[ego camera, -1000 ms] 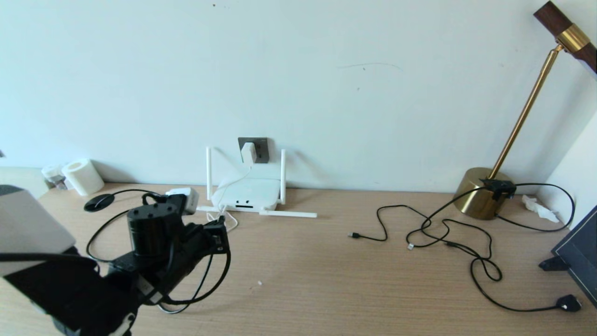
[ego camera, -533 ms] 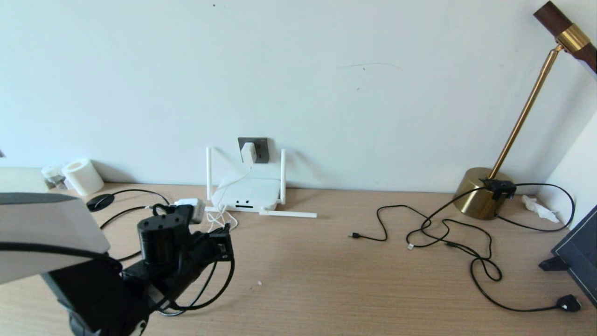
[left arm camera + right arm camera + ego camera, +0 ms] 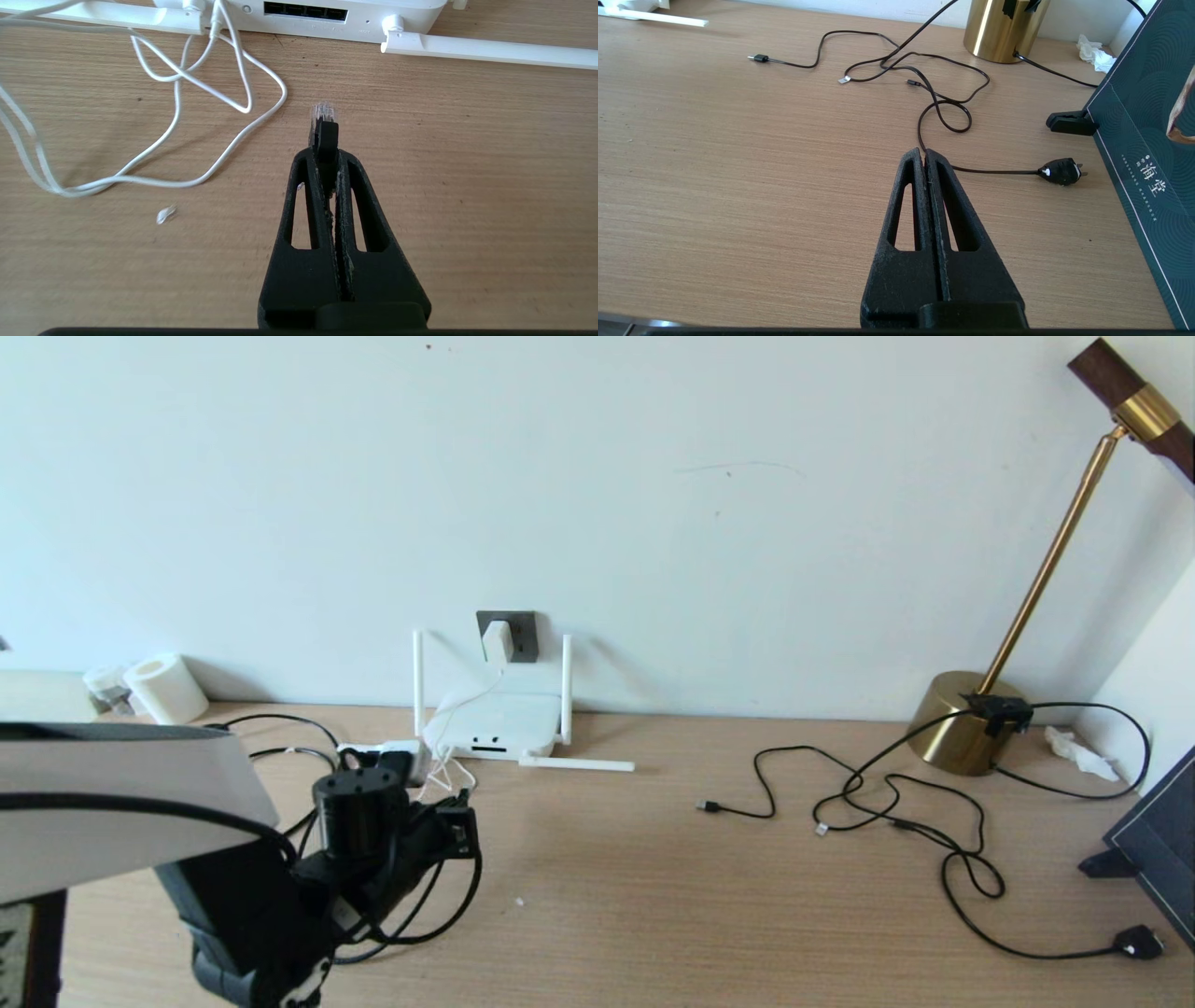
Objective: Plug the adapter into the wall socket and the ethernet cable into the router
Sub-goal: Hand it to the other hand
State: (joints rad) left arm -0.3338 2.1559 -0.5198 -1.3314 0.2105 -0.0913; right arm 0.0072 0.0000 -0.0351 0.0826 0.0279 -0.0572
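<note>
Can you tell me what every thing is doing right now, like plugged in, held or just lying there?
adapter: plugged into the wall socket.
ethernet cable: held, plug not yet in.
router: flat on the desk, ports empty.
left pincer: shut on the ethernet cable.
right pincer: shut, holding nothing.
thin black cables: loose, unplugged.

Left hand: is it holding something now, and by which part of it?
Yes. The left hand is shut on the ethernet cable, pinching the black boot just behind the clear plug tip, which sticks out beyond the fingertips toward the router.
</note>
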